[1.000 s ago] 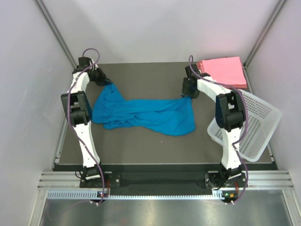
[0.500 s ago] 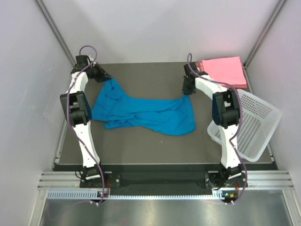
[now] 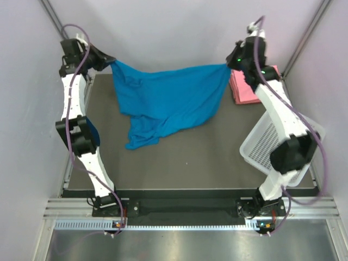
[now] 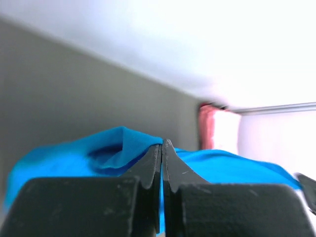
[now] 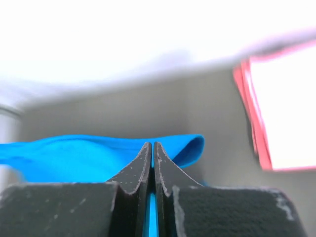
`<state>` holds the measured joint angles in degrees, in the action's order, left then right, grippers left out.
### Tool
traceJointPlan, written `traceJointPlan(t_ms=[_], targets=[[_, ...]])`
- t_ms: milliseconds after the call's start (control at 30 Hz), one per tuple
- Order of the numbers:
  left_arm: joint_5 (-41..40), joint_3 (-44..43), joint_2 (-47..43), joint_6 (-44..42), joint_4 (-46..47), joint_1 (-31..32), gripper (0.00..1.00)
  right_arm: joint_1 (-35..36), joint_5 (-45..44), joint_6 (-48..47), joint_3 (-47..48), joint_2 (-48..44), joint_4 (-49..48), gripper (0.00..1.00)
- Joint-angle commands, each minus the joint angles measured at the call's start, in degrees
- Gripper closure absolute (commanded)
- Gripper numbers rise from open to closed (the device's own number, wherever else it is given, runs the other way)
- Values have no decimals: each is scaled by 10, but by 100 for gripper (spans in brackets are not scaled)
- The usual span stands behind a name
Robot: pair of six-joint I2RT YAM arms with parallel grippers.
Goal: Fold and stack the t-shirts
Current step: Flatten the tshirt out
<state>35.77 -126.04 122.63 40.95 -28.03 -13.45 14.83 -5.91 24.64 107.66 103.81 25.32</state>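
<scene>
the plain bright blue cloth t-shirt (image 3: 168,100) hangs spread between the left gripper (image 3: 111,62) and the right gripper (image 3: 228,66), each clamped on a top corner. the flat folded pink t-shirts (image 3: 246,91) lie just beneath the right gripper. the pink ones look done; the blue one seemingly needs folding and stacking.

Two robot arms hold a bright blue cloth t-shirt (image 3: 168,98) stretched between them above a dark grey counter (image 3: 185,168). The left hand (image 3: 110,62) pinches one upper corner and the right hand (image 3: 228,66) the other. The cloth sags in the middle, its longest fold drooping toward the left side. Pink folded t-shirts (image 3: 244,91) lie at the far right corner, partly behind the right arm. A white perforated plastic basket (image 3: 266,142) sits tilted over the counter's right edge.
</scene>
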Motion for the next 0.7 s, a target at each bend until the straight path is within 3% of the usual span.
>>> traceJointPlan(t_ms=[0, 133, 233, 367, 400, 500, 600, 667], targets=[[9, -14, -118, 30, 56, -17, 100, -4, 8, 3, -46, -140, -102, 100], [4, 34, -207, 19, 34, -32, 100, -4, 27, 7, -135, -207, -109, 100], [-31, 74, -256, -29, -64, -38, 100, -4, 44, 17, -240, -262, -113, 100], [-51, 250, -340, -83, -113, -36, 100, -2, 86, 31, -407, -344, -132, 100], [-80, 355, -360, -84, -92, -36, 100, 1, 98, 32, -476, -355, -139, 100], [-120, 543, -438, -70, -47, -34, 100, 17, 91, 44, -587, -389, -129, 100], [-144, 654, -469, -61, -10, -33, 100, 39, 87, 50, -666, -400, -132, 99], [-195, 681, -462, -64, -14, -35, 100, 50, 75, 52, -684, -397, -130, 98]])
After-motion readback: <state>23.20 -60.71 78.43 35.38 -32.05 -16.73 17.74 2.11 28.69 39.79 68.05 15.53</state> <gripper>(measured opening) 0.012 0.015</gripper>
